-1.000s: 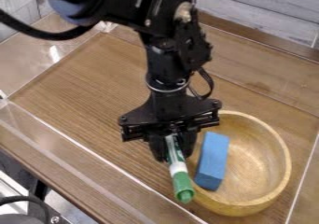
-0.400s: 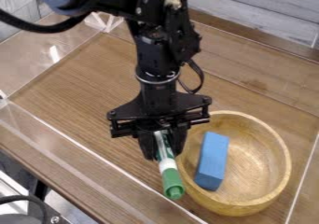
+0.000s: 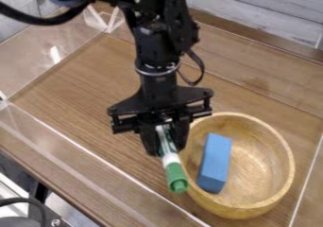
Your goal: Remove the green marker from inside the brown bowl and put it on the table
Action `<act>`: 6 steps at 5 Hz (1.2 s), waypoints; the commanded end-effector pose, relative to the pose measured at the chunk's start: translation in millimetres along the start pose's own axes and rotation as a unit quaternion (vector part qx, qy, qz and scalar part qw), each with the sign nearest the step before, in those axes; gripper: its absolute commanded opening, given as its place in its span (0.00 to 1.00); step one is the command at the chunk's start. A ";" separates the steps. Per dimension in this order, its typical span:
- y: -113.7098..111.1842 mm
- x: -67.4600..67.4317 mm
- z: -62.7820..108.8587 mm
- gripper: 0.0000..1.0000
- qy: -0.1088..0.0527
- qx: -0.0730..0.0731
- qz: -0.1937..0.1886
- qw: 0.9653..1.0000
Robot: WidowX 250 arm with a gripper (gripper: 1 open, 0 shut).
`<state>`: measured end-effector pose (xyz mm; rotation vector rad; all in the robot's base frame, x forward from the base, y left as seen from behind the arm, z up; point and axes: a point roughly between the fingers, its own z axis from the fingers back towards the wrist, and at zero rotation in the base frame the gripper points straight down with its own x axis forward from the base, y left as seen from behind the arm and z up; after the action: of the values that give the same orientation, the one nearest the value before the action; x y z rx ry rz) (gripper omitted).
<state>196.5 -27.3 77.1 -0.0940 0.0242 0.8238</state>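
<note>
Gripper (image 3: 161,142) pinches the green marker (image 3: 172,168), cap end low beside the brown bowl (image 3: 275,197) rim. Blue block (image 3: 213,162) lies inside the bowl, near the table's (image 3: 76,89) front edge.

We see a black claw (image 3: 161,136), a white marker (image 3: 171,165) with a green cap, a blue block (image 3: 214,161), a tan bowl (image 3: 271,195), and a brown wood-grain worktop (image 3: 76,89).

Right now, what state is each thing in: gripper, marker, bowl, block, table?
black gripper: shut on the marker, pointing down.
slim white-barrelled green marker: held by its upper end, tilted, green cap end lowest, just outside the bowl's left rim.
round tan wooden bowl: upright, holding only the block.
blue rectangular block: lying inside the bowl.
brown wood-grain table: marker not yet laid on it.
</note>
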 end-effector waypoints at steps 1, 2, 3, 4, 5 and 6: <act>-8.3 7.8 15.3 0.00 -0.016 -0.026 0.003 1.000; -8.1 8.7 17.8 0.00 -0.013 -0.030 0.007 0.999; -6.8 11.6 20.1 0.00 -0.018 -0.035 -0.005 0.999; -4.7 15.8 20.1 0.00 -0.025 -0.041 -0.018 0.999; -1.5 20.4 17.5 0.00 -0.032 -0.046 -0.026 0.998; 2.9 25.6 14.8 0.00 -0.039 -0.049 -0.033 0.998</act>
<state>206.0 -6.7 80.3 -0.1387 -0.0457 0.7604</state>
